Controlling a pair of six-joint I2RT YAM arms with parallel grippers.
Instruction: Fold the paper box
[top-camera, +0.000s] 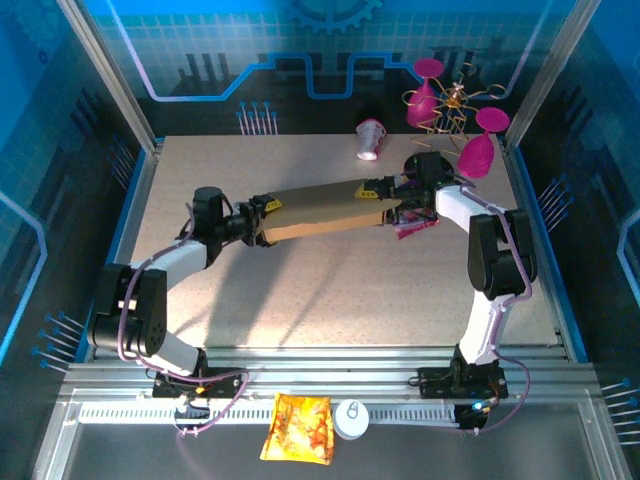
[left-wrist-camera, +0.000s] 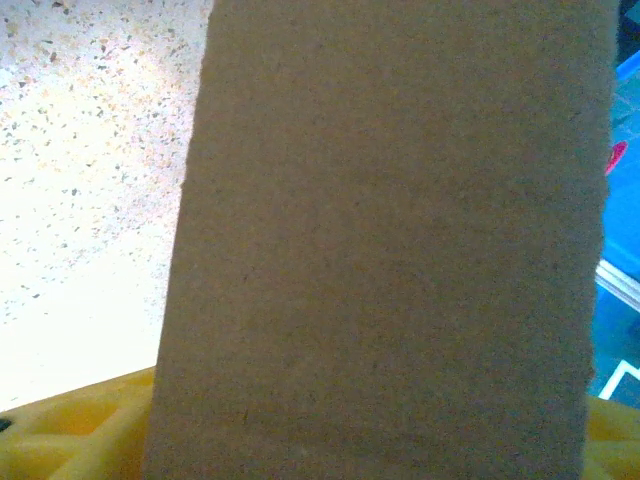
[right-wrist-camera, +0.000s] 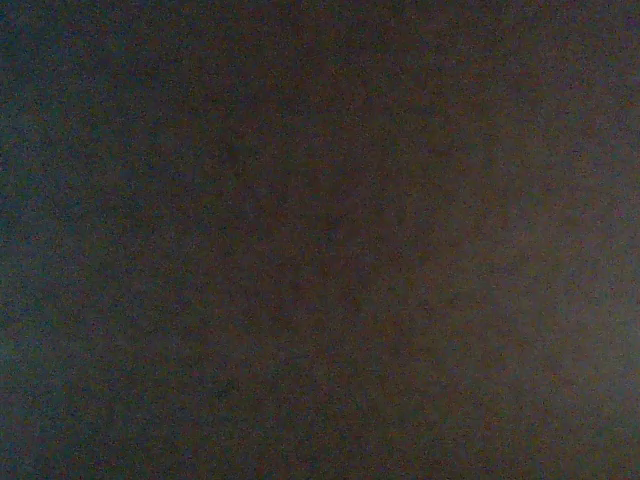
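Two grippers are meeting the paper box at mid-frame. The left gripper is pinching its left end; the right gripper is touching the right end, its opening unclear.

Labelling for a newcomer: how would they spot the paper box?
On the speckled table, look between the two arms. The flat brown cardboard box bridges the left gripper and right gripper. It is far bigger than the small purple packet beside it.
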